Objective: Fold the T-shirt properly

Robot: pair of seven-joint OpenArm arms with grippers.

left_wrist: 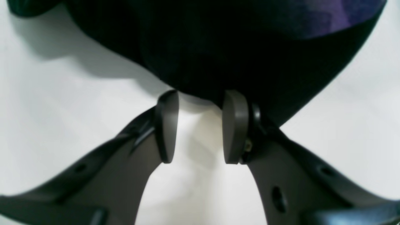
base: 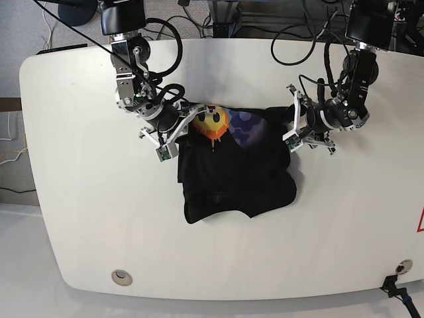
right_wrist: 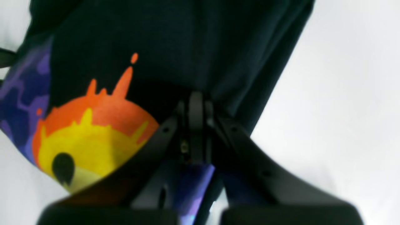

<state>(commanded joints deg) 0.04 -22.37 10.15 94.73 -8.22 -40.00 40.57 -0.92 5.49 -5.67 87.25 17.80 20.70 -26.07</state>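
Observation:
The black T-shirt (base: 235,169) lies roughly folded at the middle of the white table (base: 99,199), its orange-yellow sun print (base: 211,123) turned up at the far left corner. My right gripper (base: 182,132) is shut on the cloth beside that print. In the right wrist view the closed fingers (right_wrist: 196,103) pinch black fabric, with the sun print (right_wrist: 90,134) to their left. My left gripper (base: 286,122) sits at the shirt's far right edge. In the left wrist view it (left_wrist: 201,100) stands open, its tips at the hem of the T-shirt (left_wrist: 218,47), with bare table between the pads.
Cables (base: 298,46) trail over the table's back edge behind both arms. Two round grommets (base: 120,275) (base: 399,267) sit near the front edge. White tabletop surrounds the shirt on all sides.

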